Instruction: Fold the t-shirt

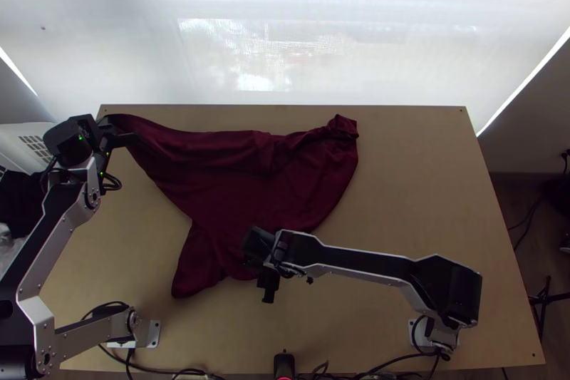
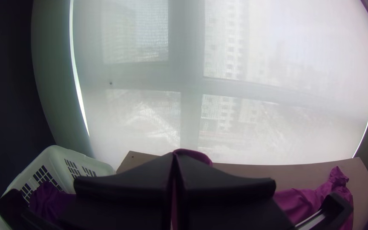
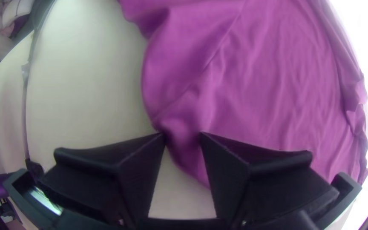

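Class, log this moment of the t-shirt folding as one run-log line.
t-shirt: spread unevenly | left gripper: shut on its end, far-left table corner | right gripper: open, at shirt's near edge

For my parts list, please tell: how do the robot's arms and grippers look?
The left arm and right arm have silver-grey links, black joints and black cables. Small green lights show near the left gripper. It and the right gripper are black, with wide, flat fingers.

Silver-grey links (image 1: 55, 254) with black joints (image 1: 443, 287), looping black cables (image 1: 112, 182), tiny green lights (image 1: 80, 138), flat black fingers (image 1: 126, 140).
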Robot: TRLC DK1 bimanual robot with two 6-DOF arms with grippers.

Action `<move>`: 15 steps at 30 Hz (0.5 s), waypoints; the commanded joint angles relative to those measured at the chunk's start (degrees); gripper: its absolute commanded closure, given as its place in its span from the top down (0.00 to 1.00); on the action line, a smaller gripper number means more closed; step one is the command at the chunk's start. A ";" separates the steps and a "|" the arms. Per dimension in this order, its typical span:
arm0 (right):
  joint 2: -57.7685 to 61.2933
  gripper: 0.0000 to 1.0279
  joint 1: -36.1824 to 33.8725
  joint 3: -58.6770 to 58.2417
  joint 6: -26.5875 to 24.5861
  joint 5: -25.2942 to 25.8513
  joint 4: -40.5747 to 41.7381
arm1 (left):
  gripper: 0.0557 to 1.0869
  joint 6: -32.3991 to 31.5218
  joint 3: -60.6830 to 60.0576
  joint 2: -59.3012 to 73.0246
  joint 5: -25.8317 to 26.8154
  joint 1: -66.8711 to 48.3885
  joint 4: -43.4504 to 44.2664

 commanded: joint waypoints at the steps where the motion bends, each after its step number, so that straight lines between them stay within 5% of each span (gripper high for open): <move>1: 1.27 0.10 -0.08 -0.21 -0.87 0.20 0.62 | 0.03 0.16 0.08 -0.29 0.00 0.20 0.03; 3: 1.27 0.03 -0.17 -0.21 -1.31 0.20 0.71 | 0.03 0.16 0.08 -0.37 0.00 0.38 0.03; 15: -5.06 0.03 -8.87 1.10 -1.58 0.28 -1.14 | 0.03 0.51 0.08 -3.27 0.00 1.08 -0.41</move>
